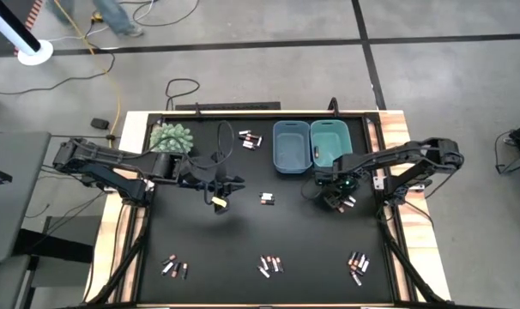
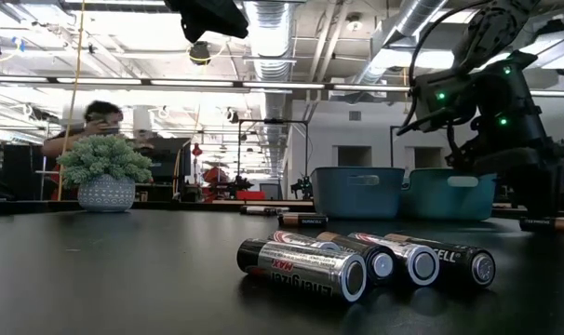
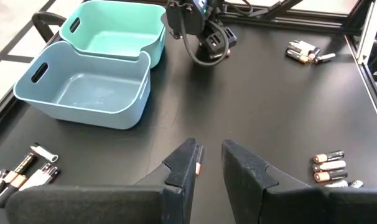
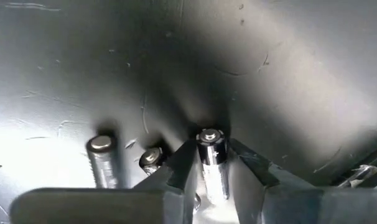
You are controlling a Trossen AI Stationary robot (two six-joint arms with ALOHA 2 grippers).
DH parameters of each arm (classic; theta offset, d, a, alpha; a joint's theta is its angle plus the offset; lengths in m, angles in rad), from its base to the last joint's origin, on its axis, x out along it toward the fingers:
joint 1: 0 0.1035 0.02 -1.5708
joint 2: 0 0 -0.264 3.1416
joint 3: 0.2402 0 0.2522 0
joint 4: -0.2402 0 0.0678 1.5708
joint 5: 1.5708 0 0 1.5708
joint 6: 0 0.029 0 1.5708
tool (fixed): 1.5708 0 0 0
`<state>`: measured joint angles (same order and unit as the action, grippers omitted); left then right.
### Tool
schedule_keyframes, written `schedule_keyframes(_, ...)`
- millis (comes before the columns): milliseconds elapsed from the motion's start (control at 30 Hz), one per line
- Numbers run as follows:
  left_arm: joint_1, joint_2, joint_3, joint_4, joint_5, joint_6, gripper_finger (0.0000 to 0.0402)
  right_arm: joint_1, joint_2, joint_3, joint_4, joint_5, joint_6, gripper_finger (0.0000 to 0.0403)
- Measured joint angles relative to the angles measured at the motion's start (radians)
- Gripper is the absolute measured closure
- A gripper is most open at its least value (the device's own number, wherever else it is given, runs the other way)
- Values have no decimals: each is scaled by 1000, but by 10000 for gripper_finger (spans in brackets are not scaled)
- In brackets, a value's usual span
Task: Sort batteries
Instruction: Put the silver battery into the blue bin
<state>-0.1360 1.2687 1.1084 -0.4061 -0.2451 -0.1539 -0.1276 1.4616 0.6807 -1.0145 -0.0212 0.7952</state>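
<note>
- Right gripper (image 4: 210, 171) is down at the black table top (image 1: 243, 232), just in front of the two plastic bins, and we see its two dark fingers (image 4: 179, 171) closing around a dark cylindrical battery (image 4: 212, 162) with a silvery end cap.
- Two more dark batteries (image 4: 101, 158) lie just beside that one (touching the fingers or not, we cannot tell).
- Left gripper (image 3: 208, 163) hangs above the middle-left of the table, its fingers narrowly apart; a thin copper-tipped object shows against the inner face of one finger (image 3: 183, 163), and we cannot tell whether it is gripped.
- We see the blue rectangular plastic bin (image 1: 291, 146) and the teal rectangular plastic bin (image 1: 330, 142) side by side and touching, near the far edge of the table.
- Small clusters of batteries lie well apart: one near the far edge (image 1: 250, 139), one at mid-table (image 1: 267, 198), and three along the near edge at left (image 1: 175, 267), centre (image 1: 270, 264) and right (image 1: 358, 263).
- A grey-green potted plant (image 1: 172, 137) stands at the far left corner, close to the left arm.
- Between the clusters we see wide stretches of bare black surface (most of the middle), bounded by the table's pale wooden rim (image 1: 131, 137).
- In the low view, five batteries (image 2: 356, 261) lie side by side in the foreground, touching.
</note>
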Motion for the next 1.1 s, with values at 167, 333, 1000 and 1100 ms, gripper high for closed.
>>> schedule_keyframes(167, 0, 0, 0, 0, 0, -17, 331, 0, 0, 0, -18, -1, 0, 336)
schedule_keyframes(333, 0, 0, 0, 0, 0, -19, 331, 1, 0, 0, -30, -1, 0, 350)
schedule_keyframes(1000, 3, 0, 0, 0, -1, 3, 331, 56, -311, 1, -121, -2, 236, 352)
schedule_keyframes(1100, 29, 0, 0, 0, 0, -20, 331, 83, -393, 32, -164, 20, 306, 352)
